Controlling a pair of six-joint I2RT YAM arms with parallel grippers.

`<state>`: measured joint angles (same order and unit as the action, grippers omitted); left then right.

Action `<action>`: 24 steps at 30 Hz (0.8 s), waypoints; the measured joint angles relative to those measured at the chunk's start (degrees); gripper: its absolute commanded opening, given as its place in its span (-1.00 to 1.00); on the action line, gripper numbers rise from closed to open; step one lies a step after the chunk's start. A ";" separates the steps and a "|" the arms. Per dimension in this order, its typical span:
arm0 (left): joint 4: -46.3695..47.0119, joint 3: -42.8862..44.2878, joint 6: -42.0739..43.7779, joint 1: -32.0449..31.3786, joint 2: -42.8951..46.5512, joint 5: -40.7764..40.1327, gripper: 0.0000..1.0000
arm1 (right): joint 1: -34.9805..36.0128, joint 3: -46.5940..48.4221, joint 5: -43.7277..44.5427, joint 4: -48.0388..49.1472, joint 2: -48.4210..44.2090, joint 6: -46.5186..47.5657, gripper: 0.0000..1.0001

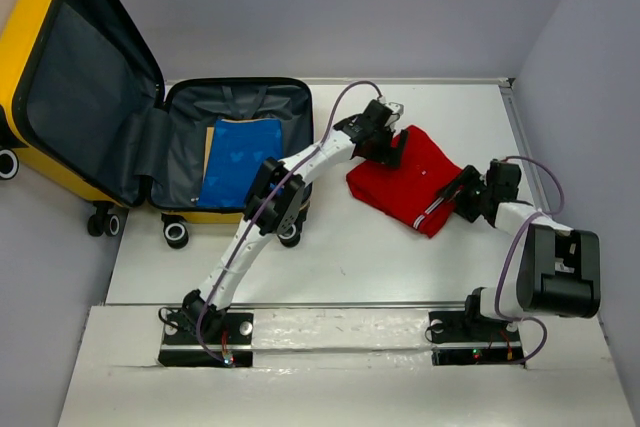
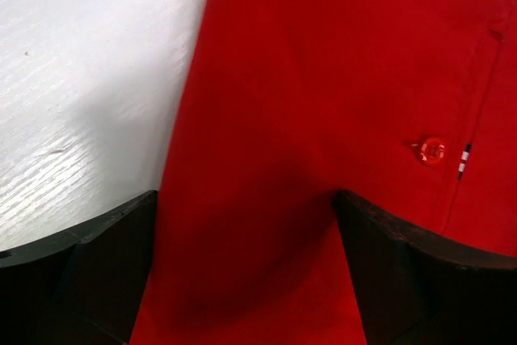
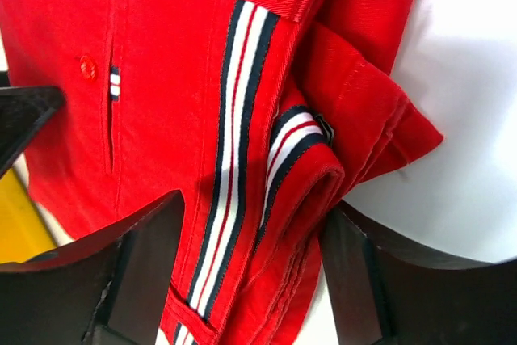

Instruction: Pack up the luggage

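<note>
since the luggage (image 1: 35,27) lies open at the far left of the counter (image 1: 330,257), lid propped up and a folded blue cloth (image 1: 240,152) already in its base, the red cloth (image 1: 405,172) goes next, i judge.

top view: left tool (image 1: 392,152) at its far-left edge, right tool (image 1: 452,195) at its near-right corner; one per side, likely to keep the fold flat on lifting.

left wrist: fingers (image 2: 97,272) spread, cloth between, not pinched.

right wrist: fingers (image 3: 129,272) likewise apart, straddling the striped folded corner; no grip yet.
</note>
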<state>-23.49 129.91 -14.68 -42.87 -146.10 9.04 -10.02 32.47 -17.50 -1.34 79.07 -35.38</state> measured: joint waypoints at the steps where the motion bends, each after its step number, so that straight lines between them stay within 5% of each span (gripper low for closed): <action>1: 0.24 0.00 0.07 -0.04 -0.11 0.35 0.84 | -0.04 -0.02 -0.83 0.98 0.57 -0.22 0.36; 3: 0.68 0.00 0.00 0.00 -0.13 1.16 0.72 | -0.07 -0.07 -2.12 2.69 1.57 -0.55 0.28; 8: 5.46 -3.06 -0.37 0.74 0.15 2.38 0.02 | -0.42 -0.11 -6.36 8.13 5.14 -1.53 0.12; 13: 11.87 -8.68 -1.97 1.44 1.95 5.09 -0.73 | -0.22 0.15 -8.90 11.56 8.37 -2.25 -0.39; 18: 14.16 -12.61 -2.40 1.88 4.37 4.20 -0.88 | -0.02 0.17 -13.05 18.43 12.90 -5.92 -0.86; 24: 14.14 -19.89 -2.73 2.40 10.14 1.44 -0.89 | 1.44 -4.15 -16.35 29.09 14.27 -10.78 -0.86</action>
<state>-9.34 110.02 -17.41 -40.47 -135.96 10.48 -8.58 28.32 -33.85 27.75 93.34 -46.15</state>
